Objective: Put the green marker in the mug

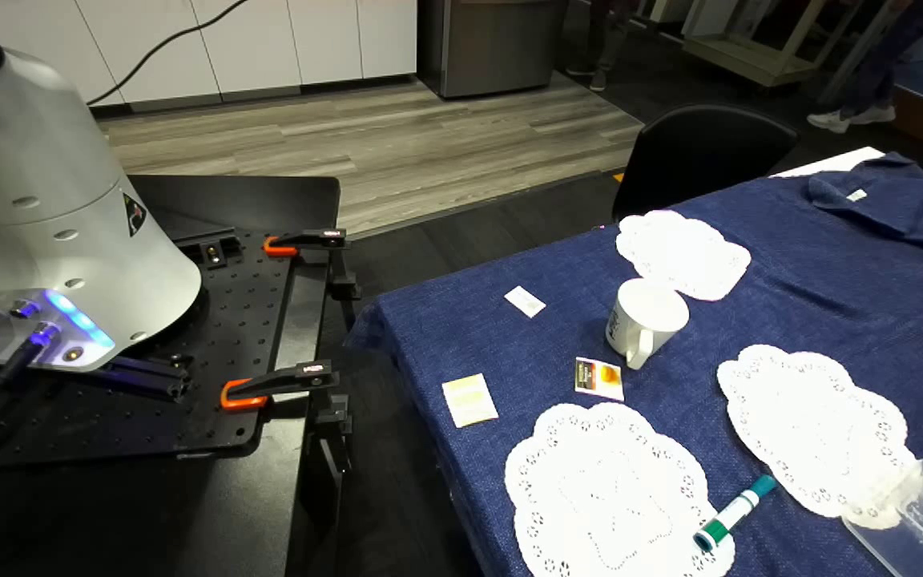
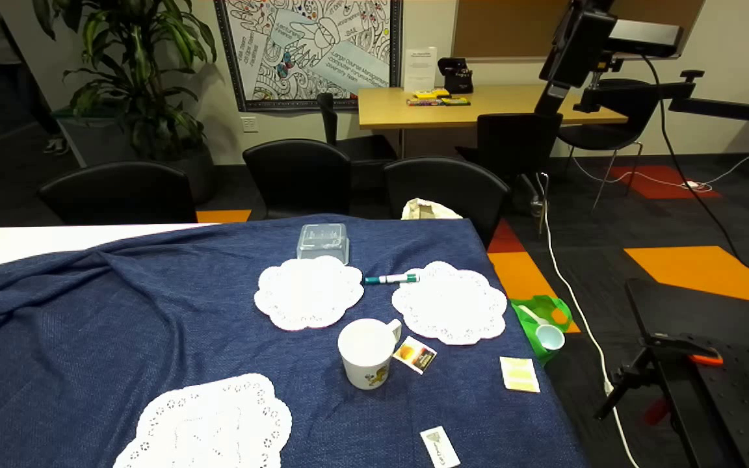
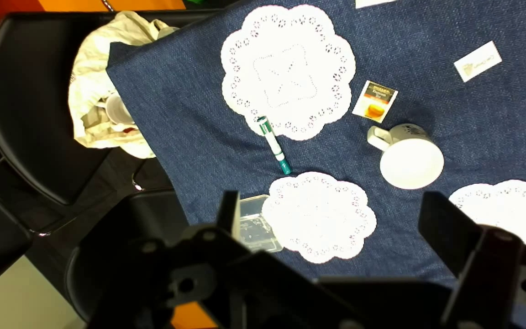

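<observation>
Wrist view: gripper (image 3: 331,203) gaped wide, empty; green whiteboard marker (image 3: 274,145), nine o'clock of mug (image 3: 410,161), looked light, rigid, best gripped mid-barrel.

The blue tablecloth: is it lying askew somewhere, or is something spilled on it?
Yes, askew: in both exterior views the blue tablecloth is bunched into folds at one end, and white tabletop shows beside it, so it looks pulled crooked. I see no spill.

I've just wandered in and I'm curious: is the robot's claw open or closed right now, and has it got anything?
Black two-fingered gripper: open wide, holding nothing; the slim green-and-white marker lies apart from it.
</observation>
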